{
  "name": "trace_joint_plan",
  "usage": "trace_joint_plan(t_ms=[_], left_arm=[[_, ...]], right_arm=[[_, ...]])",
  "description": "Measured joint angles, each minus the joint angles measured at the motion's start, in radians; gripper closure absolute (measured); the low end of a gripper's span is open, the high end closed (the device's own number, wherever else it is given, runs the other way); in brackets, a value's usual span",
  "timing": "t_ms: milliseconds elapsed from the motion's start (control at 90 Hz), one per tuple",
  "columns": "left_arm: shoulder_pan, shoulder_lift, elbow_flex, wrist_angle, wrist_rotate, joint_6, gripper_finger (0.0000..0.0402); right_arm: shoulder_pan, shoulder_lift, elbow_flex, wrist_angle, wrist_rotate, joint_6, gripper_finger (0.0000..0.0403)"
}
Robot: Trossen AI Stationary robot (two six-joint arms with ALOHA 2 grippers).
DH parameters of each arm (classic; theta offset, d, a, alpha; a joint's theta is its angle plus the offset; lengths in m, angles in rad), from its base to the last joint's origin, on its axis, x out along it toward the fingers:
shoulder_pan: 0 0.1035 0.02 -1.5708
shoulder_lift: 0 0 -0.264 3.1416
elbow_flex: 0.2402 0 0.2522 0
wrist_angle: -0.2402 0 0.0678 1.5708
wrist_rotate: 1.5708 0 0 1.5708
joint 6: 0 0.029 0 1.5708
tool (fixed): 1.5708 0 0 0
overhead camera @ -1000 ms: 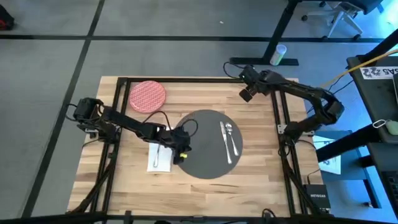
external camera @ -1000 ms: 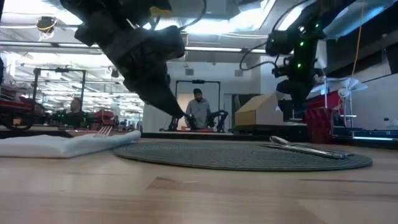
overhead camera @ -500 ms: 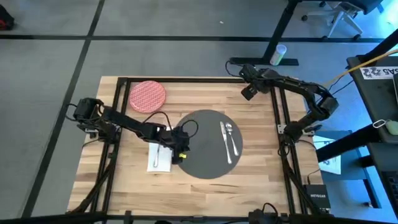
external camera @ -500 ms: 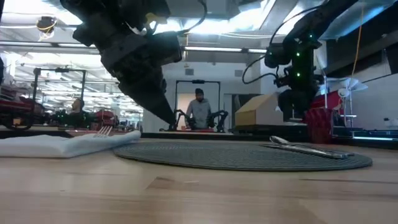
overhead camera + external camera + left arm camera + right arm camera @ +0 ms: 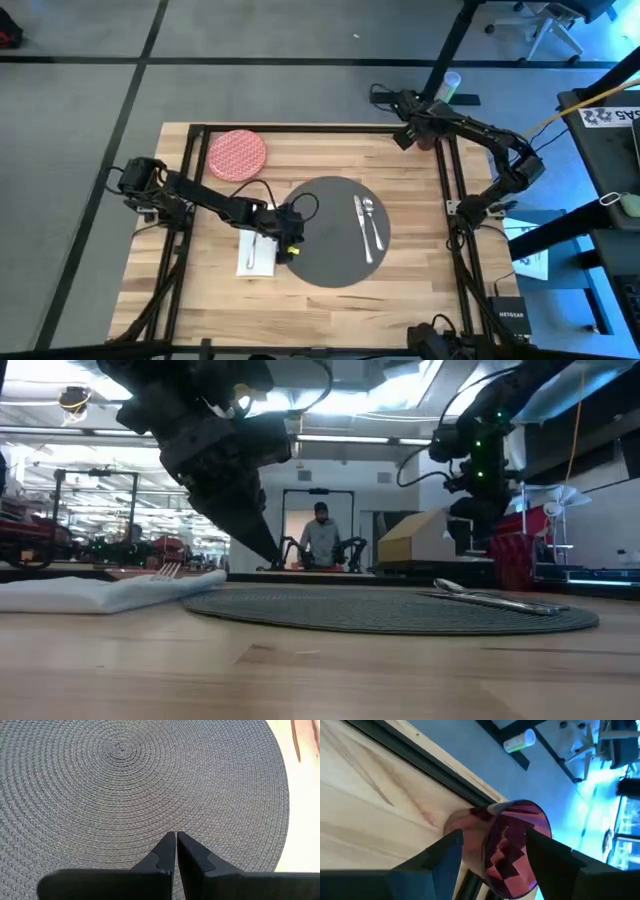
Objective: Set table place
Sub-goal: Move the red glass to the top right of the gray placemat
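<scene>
Dark red faceted cup (image 5: 512,845): you see it at the worktop's (image 5: 420,270) far right corner, between the right end effector's (image 5: 492,842) spread fingers.
Left end effector (image 5: 176,840): pressed together, empty, over round grey woven mat (image 5: 125,785).

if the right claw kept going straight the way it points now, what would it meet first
Most likely the dark red cup: in the right wrist view it sits directly ahead between the right claw's open fingers, at the table's far right corner. Whether they already touch it is unclear.
</scene>
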Motion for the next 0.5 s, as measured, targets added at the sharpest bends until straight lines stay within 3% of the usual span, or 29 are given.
trace_joint_plan(t_ms=[500], left_arm=[[0.000, 0.000, 0.000, 0.003, 0.000, -0.002, 0.0402]], right_arm=[[-0.021, 0.101, -0.001, -0.006, -0.145, -0.002, 0.0201]])
